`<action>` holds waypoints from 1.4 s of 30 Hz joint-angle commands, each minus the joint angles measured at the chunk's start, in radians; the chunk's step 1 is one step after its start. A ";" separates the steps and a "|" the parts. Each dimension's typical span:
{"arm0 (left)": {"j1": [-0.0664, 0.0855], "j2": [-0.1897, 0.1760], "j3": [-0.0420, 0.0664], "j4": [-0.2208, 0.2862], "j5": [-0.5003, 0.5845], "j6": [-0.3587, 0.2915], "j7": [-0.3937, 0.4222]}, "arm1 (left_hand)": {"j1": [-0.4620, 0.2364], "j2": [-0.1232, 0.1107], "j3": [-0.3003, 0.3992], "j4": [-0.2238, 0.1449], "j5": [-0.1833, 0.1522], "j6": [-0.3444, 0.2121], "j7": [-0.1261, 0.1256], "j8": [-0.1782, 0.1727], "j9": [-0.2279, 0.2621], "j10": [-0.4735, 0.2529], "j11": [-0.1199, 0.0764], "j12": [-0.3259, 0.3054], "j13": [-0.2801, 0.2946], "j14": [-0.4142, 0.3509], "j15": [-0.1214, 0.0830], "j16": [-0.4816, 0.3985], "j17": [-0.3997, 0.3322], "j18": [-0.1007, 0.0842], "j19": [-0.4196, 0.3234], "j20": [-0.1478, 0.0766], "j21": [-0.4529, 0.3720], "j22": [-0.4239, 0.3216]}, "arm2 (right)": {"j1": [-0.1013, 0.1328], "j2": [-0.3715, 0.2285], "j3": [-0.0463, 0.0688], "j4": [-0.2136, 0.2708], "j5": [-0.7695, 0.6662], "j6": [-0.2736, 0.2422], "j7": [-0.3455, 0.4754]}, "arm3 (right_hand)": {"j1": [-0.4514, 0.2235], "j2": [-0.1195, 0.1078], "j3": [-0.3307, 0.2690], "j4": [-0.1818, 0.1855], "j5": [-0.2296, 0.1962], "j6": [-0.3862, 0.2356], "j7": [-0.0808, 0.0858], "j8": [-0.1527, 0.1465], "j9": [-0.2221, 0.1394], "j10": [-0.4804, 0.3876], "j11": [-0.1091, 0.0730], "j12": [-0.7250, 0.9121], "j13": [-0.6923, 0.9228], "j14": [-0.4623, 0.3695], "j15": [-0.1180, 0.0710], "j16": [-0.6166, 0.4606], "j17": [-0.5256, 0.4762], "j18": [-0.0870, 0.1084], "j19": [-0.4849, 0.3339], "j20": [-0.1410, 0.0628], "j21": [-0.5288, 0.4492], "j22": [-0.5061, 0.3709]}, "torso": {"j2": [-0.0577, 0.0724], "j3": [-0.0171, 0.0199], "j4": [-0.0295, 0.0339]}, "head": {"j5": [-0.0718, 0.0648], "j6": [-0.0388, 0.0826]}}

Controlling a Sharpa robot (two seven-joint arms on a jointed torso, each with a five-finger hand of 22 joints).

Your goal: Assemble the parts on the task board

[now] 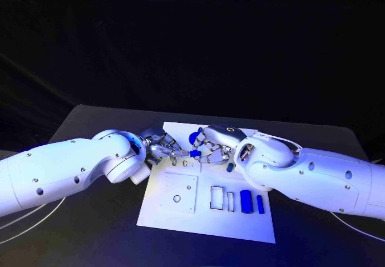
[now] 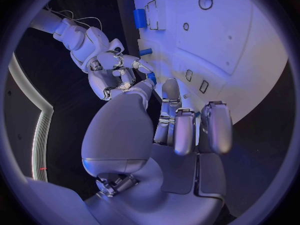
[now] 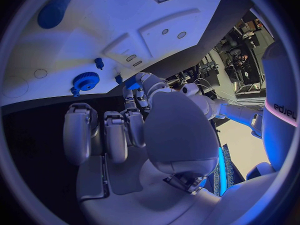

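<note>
Nearest you on the dark surface (image 1: pixel 96 222) lies the task board (image 1: pixel 208 222), a white rectangular plate. Along its near part you have a raised square panel (image 1: pixel 178 192) with a round hole, then two narrow upright slots outlined in dark lines (image 1: pixel 218 198), then a blue cylinder-shaped part (image 1: pixel 245 201) lying beside a thinner blue bar (image 1: pixel 260 203). Farther back, over the middle of the board, your two hands meet fingertip to fingertip. The left hand (image 1: pixel 161 146) comes in from the left and the right hand (image 1: pixel 212 146) from the right, and a small blue part (image 1: pixel 195 153) sits between their fingertips; only the right hand looks pinched on it, though the fingers crowd together and hide exactly how it grips. In the right wrist view, a blue gear-shaped part (image 3: pixel 85 81) and a small blue peg (image 3: pixel 99 62) stand on the board, with a large blue cylinder (image 3: pixel 54 9) farther off. Whether the gear and peg sit in recesses or just on the plate is too small to tell. The far edge of the board is partly hidden behind the hands and forearms.
</note>
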 commanded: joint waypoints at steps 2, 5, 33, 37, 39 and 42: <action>0.000 0.004 0.001 0.002 -0.002 0.009 -0.001 | -0.034 0.003 -0.017 0.000 -0.002 0.000 -0.009 0.008 -0.003 0.011 -0.001 0.008 0.000 0.065 -0.004 0.009 0.127 -0.012 0.007 0.002 0.007 0.011 | 0.000 0.004 0.000 0.000 -0.012 0.002 -0.005 | -0.010 -0.001 0.006 0.003 0.007 0.007 -0.003 0.005 0.001 0.005 0.000 0.008 0.113 0.099 -0.006 -0.003 0.236 -0.014 0.009 0.003 0.006 0.155 | 0.000 -0.0004 0.0007 | -0.003 -0.001; 0.000 0.005 0.001 0.002 -0.001 0.009 -0.002 | -0.042 0.003 -0.024 0.000 -0.002 0.001 -0.010 0.011 -0.004 0.012 -0.002 0.010 0.001 0.066 -0.004 0.013 0.131 -0.013 0.009 0.001 0.010 0.016 | 0.000 0.005 0.000 0.000 -0.013 0.001 -0.005 | -0.010 -0.001 0.006 0.003 0.007 0.007 -0.003 0.005 0.001 0.005 0.000 0.008 0.113 0.099 -0.006 -0.003 0.236 -0.014 0.009 0.003 0.006 0.155 | 0.000 -0.0006 0.0009 | -0.003 -0.001; 0.000 0.009 0.001 -0.005 0.000 0.022 -0.006 | 0.010 0.026 -0.006 -0.005 0.002 0.000 -0.017 0.022 -0.010 0.011 -0.008 0.011 -0.004 0.068 -0.010 0.024 0.139 -0.015 0.014 -0.002 0.020 0.032 | 0.000 -0.002 0.001 0.027 -0.025 -0.036 0.000 | -0.009 0.000 0.013 0.002 0.010 0.014 -0.007 0.009 0.004 0.023 -0.003 0.028 0.135 0.100 -0.008 -0.003 0.237 -0.015 0.012 0.001 0.012 0.158 | -0.001 -0.0007 0.0012 | -0.001 -0.003; 0.000 0.009 0.001 -0.005 0.000 0.023 -0.007 | 0.020 0.027 0.000 -0.005 0.002 -0.001 -0.017 0.024 -0.011 0.011 -0.009 0.010 -0.006 0.068 -0.010 0.025 0.139 -0.015 0.014 -0.002 0.020 0.033 | 0.000 -0.003 0.001 0.029 -0.025 -0.039 0.000 | -0.008 0.000 0.015 0.002 0.010 0.016 -0.008 0.010 0.005 0.026 -0.004 0.032 0.139 0.100 -0.008 -0.003 0.237 -0.015 0.013 0.001 0.013 0.159 | -0.001 -0.0006 0.0007 | -0.001 -0.003; 0.000 0.009 0.001 -0.006 0.000 0.023 -0.007 | 0.029 0.028 0.005 -0.006 0.002 -0.002 -0.018 0.025 -0.012 0.011 -0.009 0.009 -0.007 0.068 -0.011 0.025 0.139 -0.015 0.014 -0.003 0.021 0.034 | 0.000 -0.004 0.001 0.032 -0.025 -0.040 0.001 | -0.008 0.000 0.015 0.002 0.010 0.016 -0.008 0.010 0.005 0.027 -0.004 0.032 0.140 0.099 -0.008 -0.003 0.236 -0.015 0.013 0.001 0.013 0.159 | -0.001 -0.0006 0.0010 | -0.001 -0.003; 0.000 0.009 0.001 -0.007 0.000 0.024 -0.008 | 0.033 0.028 0.008 -0.006 0.002 -0.002 -0.018 0.026 -0.012 0.010 -0.009 0.009 -0.008 0.068 -0.011 0.025 0.140 -0.015 0.014 -0.003 0.020 0.033 | 0.000 -0.005 0.002 0.036 -0.025 -0.042 0.003 | -0.008 0.000 0.016 0.002 0.010 0.017 -0.008 0.010 0.005 0.028 -0.004 0.034 0.141 0.100 -0.009 -0.003 0.237 -0.015 0.013 0.001 0.014 0.159 | -0.001 -0.0008 0.0009 | 0.000 -0.003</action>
